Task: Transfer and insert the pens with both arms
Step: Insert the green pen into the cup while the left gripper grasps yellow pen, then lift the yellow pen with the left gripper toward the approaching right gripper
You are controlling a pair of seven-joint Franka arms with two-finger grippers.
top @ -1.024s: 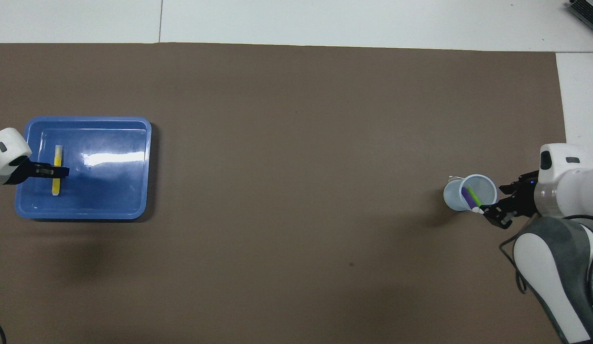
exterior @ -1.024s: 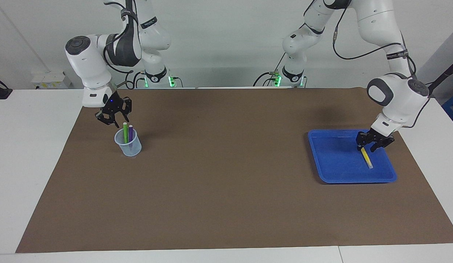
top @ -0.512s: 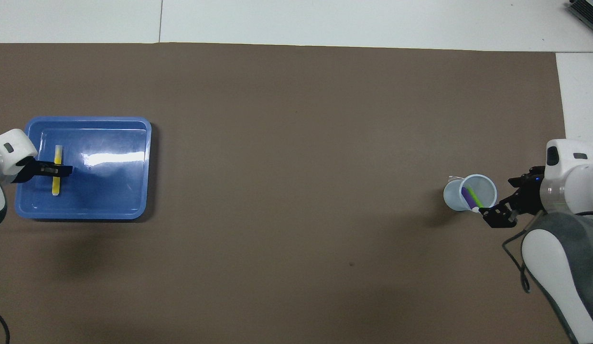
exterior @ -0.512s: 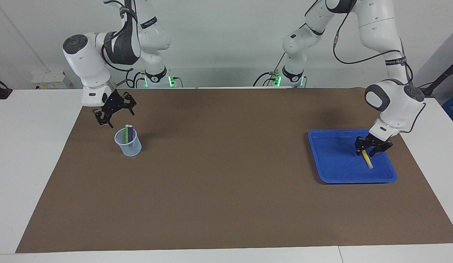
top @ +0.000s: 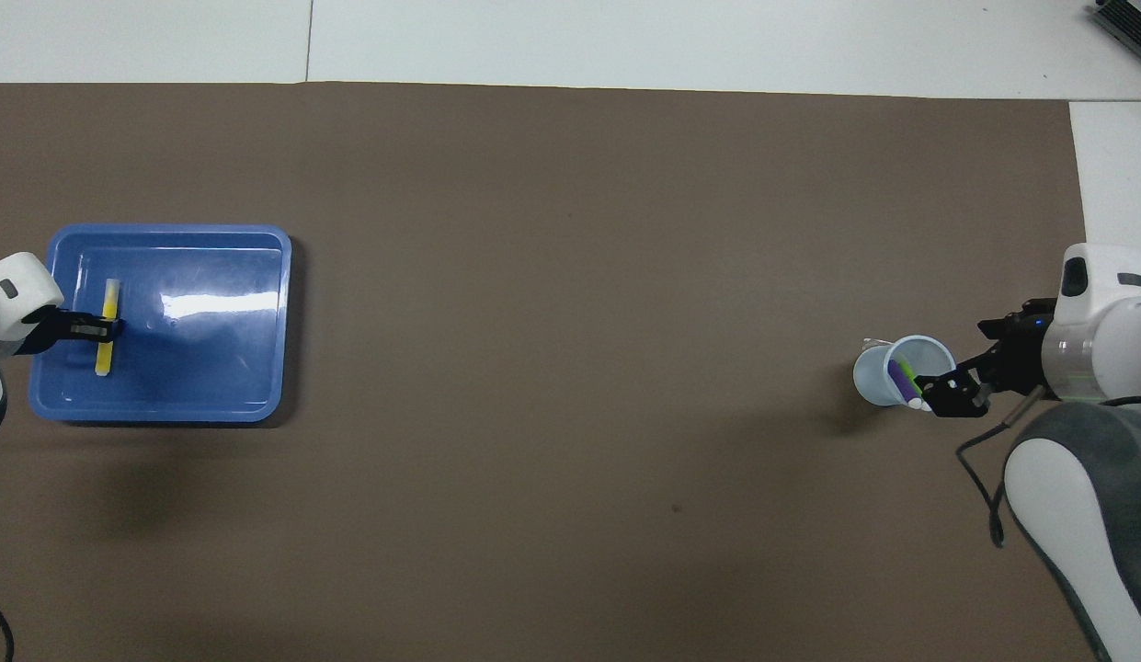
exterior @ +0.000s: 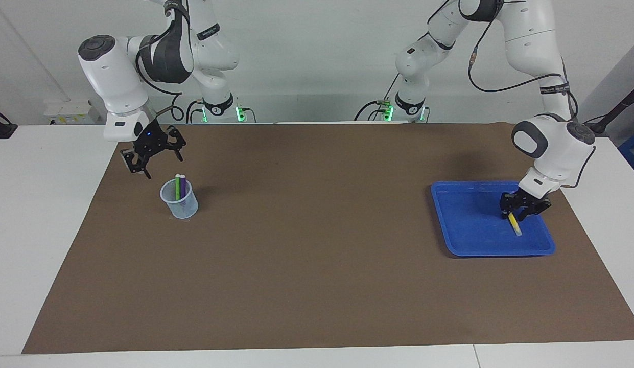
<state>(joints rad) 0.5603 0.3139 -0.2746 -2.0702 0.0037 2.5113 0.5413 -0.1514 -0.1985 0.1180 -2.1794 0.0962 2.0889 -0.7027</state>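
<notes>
A yellow pen lies in the blue tray at the left arm's end of the table. My left gripper reaches down into the tray and is closing on the yellow pen near its middle. The purple pen and the green pen stand in a clear plastic cup at the right arm's end. My right gripper hangs open in the air beside the cup, holding nothing.
A brown mat covers most of the white table. The cup and the tray are the only things standing on it.
My left gripper has come down and partly closed around the yellow pen in the tray. My right gripper has risen away from the cup and opened wider.
</notes>
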